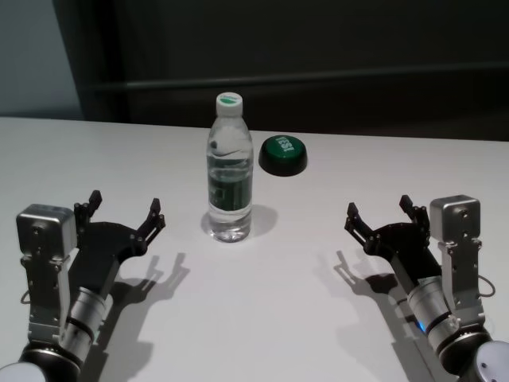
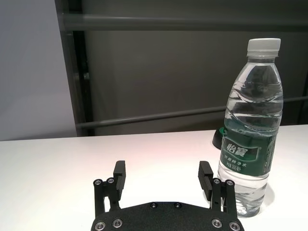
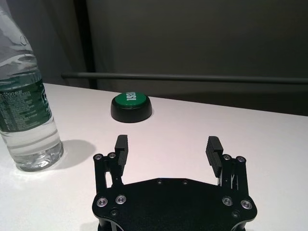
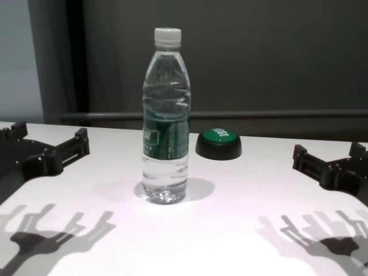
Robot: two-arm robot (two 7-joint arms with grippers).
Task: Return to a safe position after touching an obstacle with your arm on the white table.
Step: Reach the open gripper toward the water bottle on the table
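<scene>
The obstacle, a tall clear water bottle (image 1: 229, 169) with a white cap and green label, stands upright at the middle of the white table (image 1: 270, 302); the chest view shows the bottle (image 4: 165, 121) too. My left gripper (image 1: 126, 212) hovers open to the bottle's left, a short gap away, holding nothing. In the left wrist view the bottle (image 2: 250, 130) rises just beside one of the gripper's fingertips (image 2: 205, 171). My right gripper (image 1: 380, 213) is open and empty, well off to the bottle's right. The right wrist view shows the bottle (image 3: 26, 110) at its edge.
A black button with a green top (image 1: 283, 154) sits on the table just behind and right of the bottle, also visible as the button (image 3: 131, 106) ahead of my right gripper. A dark wall with a horizontal rail (image 4: 230, 115) backs the table's far edge.
</scene>
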